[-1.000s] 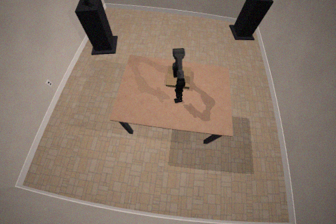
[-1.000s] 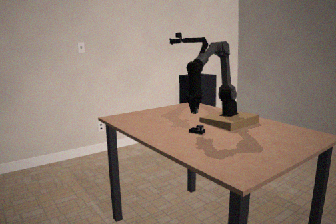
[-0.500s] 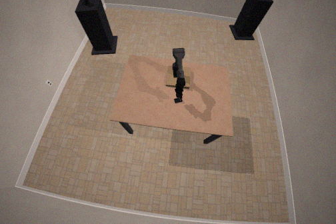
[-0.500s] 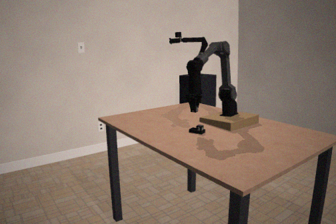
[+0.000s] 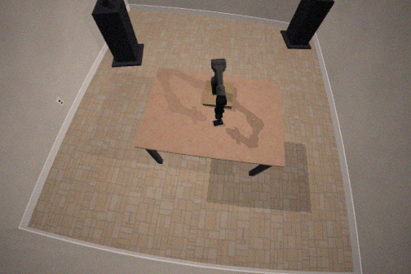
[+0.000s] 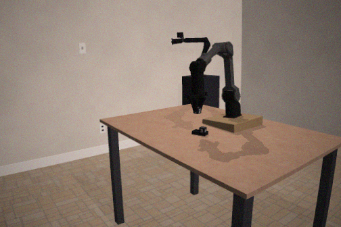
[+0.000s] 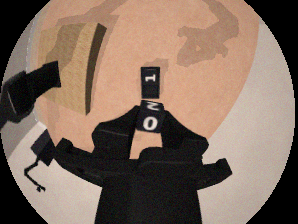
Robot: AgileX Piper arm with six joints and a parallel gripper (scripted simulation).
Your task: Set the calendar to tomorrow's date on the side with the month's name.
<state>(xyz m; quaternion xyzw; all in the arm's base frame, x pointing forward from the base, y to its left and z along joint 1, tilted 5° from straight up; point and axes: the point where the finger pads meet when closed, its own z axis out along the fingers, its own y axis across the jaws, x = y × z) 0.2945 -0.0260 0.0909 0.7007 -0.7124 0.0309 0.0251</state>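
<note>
My gripper (image 6: 197, 109) (image 7: 150, 114) hangs well above the table, shut on a black date cube (image 7: 150, 117) whose face toward the wrist camera shows a white 0. Straight below, the small dark calendar tray (image 6: 196, 132) (image 5: 218, 123) lies flat on the table (image 6: 162, 140) with the other cube (image 6: 203, 129) (image 7: 152, 83) standing in it. In the wrist view that cube's top face shows a white 1. The held cube is clear of the tray and touches nothing but the fingers. The month's name cannot be read in any view.
The arm's base stands on a flat wooden block (image 6: 233, 122) (image 5: 228, 90) (image 7: 67, 56) just behind the tray. Two black pedestals (image 5: 116, 33) (image 5: 307, 19) with other arms stand on the floor behind the table.
</note>
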